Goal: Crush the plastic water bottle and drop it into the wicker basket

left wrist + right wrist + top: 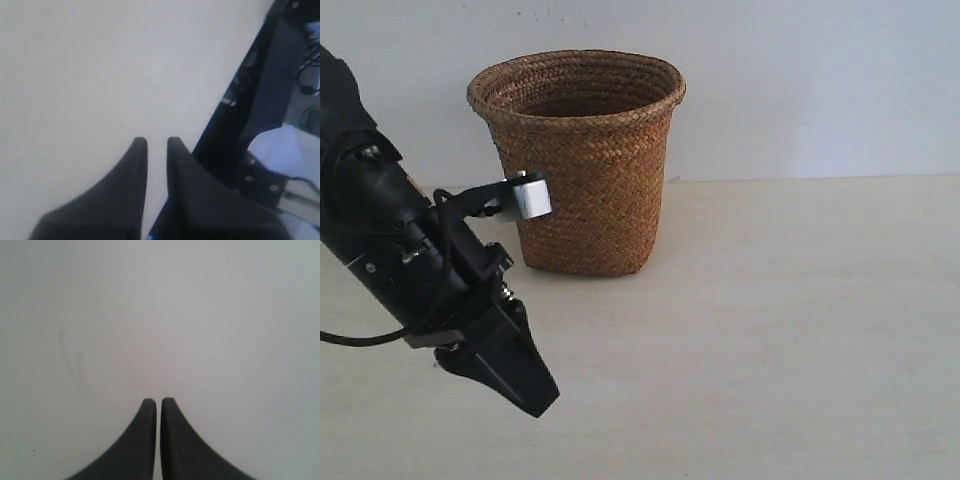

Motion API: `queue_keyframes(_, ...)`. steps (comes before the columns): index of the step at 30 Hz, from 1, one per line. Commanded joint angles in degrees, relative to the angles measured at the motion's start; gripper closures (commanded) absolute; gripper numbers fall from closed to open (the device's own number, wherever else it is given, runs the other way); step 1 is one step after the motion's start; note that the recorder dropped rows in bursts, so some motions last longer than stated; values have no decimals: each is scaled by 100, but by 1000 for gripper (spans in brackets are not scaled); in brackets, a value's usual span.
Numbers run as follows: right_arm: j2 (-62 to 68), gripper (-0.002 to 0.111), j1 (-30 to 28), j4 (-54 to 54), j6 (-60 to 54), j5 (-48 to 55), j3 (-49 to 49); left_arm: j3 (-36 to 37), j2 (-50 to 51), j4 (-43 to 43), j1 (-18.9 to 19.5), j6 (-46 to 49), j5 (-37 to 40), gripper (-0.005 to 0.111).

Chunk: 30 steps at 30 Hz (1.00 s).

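The wicker basket (588, 160) stands upright at the back of the table, brown and woven with a thick braided rim. What lies inside it is hidden. The plastic water bottle shows in no view. My left gripper (542, 405) hangs low over the table in front of and to the left of the basket. In the left wrist view, the left gripper (157, 140) has its black fingers nearly together, with only a narrow slit and bare table between them. My right gripper (158, 400) is shut on nothing pointing up at a bare wall and is outside the exterior view.
The pale table (800, 330) stretches to the right of the basket, with a white wall behind. A silver part of the left arm (530, 195) sits in front of the basket's left side. The left wrist view shows the table's edge and a dark frame (260, 100).
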Motion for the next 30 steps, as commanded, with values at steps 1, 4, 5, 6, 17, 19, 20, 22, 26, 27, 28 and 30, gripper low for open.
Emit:
queue_keyframes(1, -39, 108, -27, -7, -9, -17, 44, 277, -348, -1370, -28, 388, 8, 101)
queue_keyframes(4, -39, 108, -27, -7, -9, -17, 44, 635, -723, -2403, -28, 1011, 8, 101)
queue_keyframes(5, -39, 108, -27, -7, -9, -17, 44, 814, -911, -2799, -28, 1354, 8, 102)
queue_keyframes(6, -39, 108, -27, -7, -9, -17, 44, 1010, -1123, -3144, -28, 1786, 8, 103)
queue_keyframes(17, -39, 108, -27, -7, -9, -17, 44, 2482, -3106, -4609, -28, 3697, -197, 103)
queue_keyframes(19, -39, 108, -27, -7, -9, -17, 44, 2491, -3268, -4609, -28, 3632, -186, 103)
queue_keyframes(20, -39, 108, -27, -7, -9, -17, 44, 2491, -3346, -4609, -28, 3634, -187, 103)
queue_keyframes(22, -39, 108, -27, -7, -9, -17, 44, 2491, -3469, -4595, -28, 3872, -187, 103)
queue_keyframes(26, -39, 108, -27, -7, -9, -17, 44, 2492, -3821, -4817, -26, 5978, -436, 103)
queue_keyframes(27, -39, 108, -27, -7, -9, -17, 44, 2532, -3889, -4908, -63, 6298, -485, 103)
queue_keyframes(28, -39, 108, -27, -7, -9, -17, 44, 2556, -3986, -5001, -67, 6534, -642, 103)
queue_keyframes(30, -39, 108, -27, 5, -9, 13, 44, 2648, -4311, -5082, 23, 6487, -1074, 103)
